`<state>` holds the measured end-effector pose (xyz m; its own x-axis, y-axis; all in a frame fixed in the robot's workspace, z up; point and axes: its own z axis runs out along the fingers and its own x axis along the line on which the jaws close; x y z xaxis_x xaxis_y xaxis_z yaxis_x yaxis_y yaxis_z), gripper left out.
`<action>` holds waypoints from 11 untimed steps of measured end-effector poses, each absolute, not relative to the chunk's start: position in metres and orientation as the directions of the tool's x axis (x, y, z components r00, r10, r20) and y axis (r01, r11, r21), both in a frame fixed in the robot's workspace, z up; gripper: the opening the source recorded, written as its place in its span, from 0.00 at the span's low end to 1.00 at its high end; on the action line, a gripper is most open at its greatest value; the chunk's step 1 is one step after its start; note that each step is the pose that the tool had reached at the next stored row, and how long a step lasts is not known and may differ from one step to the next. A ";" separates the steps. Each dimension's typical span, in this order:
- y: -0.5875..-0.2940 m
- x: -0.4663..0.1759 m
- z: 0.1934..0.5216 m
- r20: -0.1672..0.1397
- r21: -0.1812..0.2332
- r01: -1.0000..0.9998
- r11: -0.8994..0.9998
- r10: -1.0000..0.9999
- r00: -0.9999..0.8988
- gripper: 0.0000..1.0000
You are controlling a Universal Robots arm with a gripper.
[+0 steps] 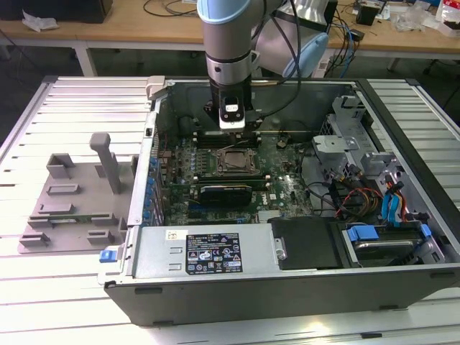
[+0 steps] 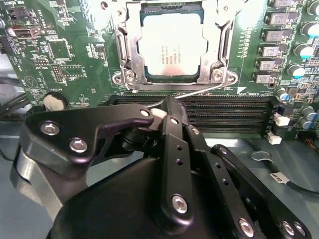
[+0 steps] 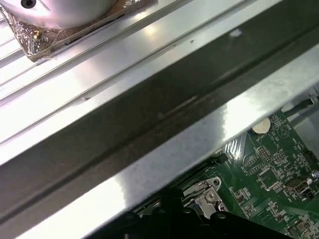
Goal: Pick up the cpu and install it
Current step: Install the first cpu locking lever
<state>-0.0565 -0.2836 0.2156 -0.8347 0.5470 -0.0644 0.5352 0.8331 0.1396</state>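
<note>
The cpu [image 2: 172, 47] lies flat in the socket on the green motherboard [image 2: 75, 64], its silver top showing through the metal frame [image 2: 124, 50] that lies closed around it. In the exterior view the cpu [image 1: 233, 163] sits in the middle of the open computer case. My gripper [image 1: 236, 134] hangs just behind the socket, low over the board. In the second wrist view my gripper [image 2: 168, 103] is shut with nothing seen between its black fingers. Its tip is right by the thin wire lever [image 2: 204, 89] along the socket's edge; I cannot tell if they touch.
Black memory slots [image 2: 229, 107] run beside the socket. The case's metal wall [image 3: 164, 114] is close behind the gripper. A drive cage and cables [image 1: 359, 194] fill the case on the exterior view's right. A grey fixture plate [image 1: 68, 208] lies on the table on its left.
</note>
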 end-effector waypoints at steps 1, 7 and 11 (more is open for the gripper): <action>-0.284 -0.055 0.215 -0.065 0.139 0.536 0.833 0.548 -0.834 0.11; -0.284 -0.052 0.213 -0.074 0.125 0.537 0.835 0.547 -0.834 0.11; -0.284 -0.052 0.206 -0.077 0.119 0.537 0.835 0.547 -0.834 0.11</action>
<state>-0.0518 -0.2836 0.2064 -0.8337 0.5468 -0.0773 0.5367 0.8353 0.1194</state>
